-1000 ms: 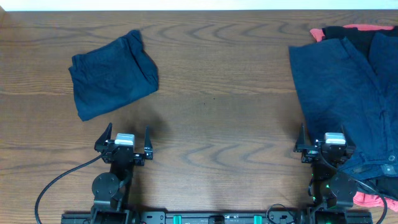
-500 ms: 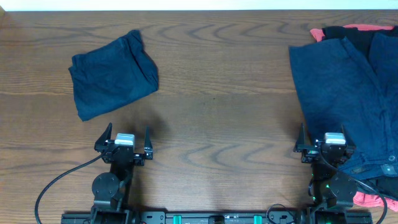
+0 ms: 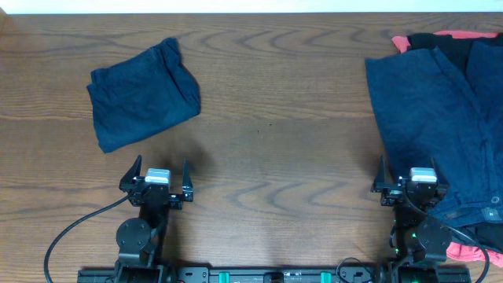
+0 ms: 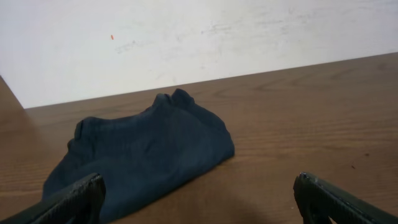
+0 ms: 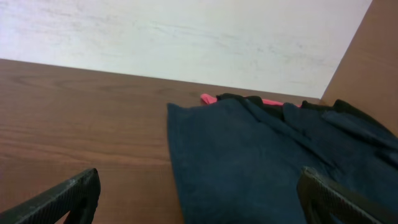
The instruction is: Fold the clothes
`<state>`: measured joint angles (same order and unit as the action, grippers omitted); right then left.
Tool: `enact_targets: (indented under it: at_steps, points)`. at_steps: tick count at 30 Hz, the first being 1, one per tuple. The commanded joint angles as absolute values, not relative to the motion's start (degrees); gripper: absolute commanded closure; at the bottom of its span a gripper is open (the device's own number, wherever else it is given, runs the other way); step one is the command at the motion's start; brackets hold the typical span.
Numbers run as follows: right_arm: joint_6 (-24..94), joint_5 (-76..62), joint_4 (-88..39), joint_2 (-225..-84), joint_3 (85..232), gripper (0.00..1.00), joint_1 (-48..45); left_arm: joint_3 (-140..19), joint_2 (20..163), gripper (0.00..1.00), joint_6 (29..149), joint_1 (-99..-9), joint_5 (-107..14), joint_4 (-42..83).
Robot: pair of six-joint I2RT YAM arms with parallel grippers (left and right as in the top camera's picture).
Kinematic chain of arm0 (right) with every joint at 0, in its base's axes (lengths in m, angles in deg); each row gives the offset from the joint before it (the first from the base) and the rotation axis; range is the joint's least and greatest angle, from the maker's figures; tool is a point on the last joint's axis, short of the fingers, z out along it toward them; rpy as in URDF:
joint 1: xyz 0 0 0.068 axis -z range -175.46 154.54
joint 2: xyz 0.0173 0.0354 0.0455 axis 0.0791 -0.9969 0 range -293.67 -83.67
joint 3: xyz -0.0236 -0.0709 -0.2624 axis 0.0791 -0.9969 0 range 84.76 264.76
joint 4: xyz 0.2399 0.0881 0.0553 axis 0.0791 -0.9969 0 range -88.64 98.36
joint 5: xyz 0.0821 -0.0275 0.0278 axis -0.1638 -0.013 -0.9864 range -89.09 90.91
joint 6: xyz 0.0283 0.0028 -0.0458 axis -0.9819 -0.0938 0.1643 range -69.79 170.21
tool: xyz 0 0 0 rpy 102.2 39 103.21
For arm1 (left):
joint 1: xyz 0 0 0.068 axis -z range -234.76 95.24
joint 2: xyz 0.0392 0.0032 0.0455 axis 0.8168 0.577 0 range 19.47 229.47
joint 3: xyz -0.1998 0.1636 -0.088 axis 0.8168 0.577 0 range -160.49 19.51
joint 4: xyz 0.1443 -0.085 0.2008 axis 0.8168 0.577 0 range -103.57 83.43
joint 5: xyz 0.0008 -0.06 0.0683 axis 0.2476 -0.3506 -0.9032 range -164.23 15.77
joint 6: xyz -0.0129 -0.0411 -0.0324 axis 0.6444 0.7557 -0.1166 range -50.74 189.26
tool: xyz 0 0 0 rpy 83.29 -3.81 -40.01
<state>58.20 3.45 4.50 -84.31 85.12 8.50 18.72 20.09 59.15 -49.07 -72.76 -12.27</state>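
Note:
A folded pair of dark navy shorts [image 3: 141, 94] lies at the far left of the wooden table; it also shows in the left wrist view [image 4: 143, 155]. A flat, unfolded pair of navy shorts [image 3: 436, 118] lies at the right on a pile of clothes, with its waistband and small label [image 3: 493, 213] near the front; it also shows in the right wrist view [image 5: 249, 162]. My left gripper [image 3: 157, 174] is open and empty, just in front of the folded shorts. My right gripper [image 3: 410, 177] is open and empty, over the near left edge of the unfolded shorts.
Black and red-pink garments [image 3: 460, 38] lie under the navy shorts at the far right, with more pink cloth [image 3: 468, 251] at the front right. A white wall [image 4: 186, 37] runs behind the table. Bare wood [image 3: 275, 118] lies between the two piles.

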Motion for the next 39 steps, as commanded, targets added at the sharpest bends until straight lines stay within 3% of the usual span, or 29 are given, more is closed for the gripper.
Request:
enact_targets:
  at_steps: [1,14,21,26,39]
  points:
    - [58.6,3.7,4.3,-83.9,85.1,0.01,9.0,19.3,19.7,0.02,59.9,-49.0,-74.7,-9.4]
    - [58.1,3.4,4.7,-83.9,85.1,0.01,9.0,19.3,19.7,0.02,59.9,-48.9,-74.7,-10.0]
    - [55.3,3.4,4.3,-84.4,85.1,0.01,9.0,19.3,19.7,0.02,70.1,-48.9,-74.7,-10.6]
    - [53.6,6.1,3.4,-87.0,87.0,0.01,9.0,17.3,20.0,0.02,70.5,-49.0,-74.7,-9.7]
    - [49.3,9.1,-11.0,-112.8,108.3,0.01,9.0,0.5,40.3,0.02,70.5,-48.9,-74.7,0.0]
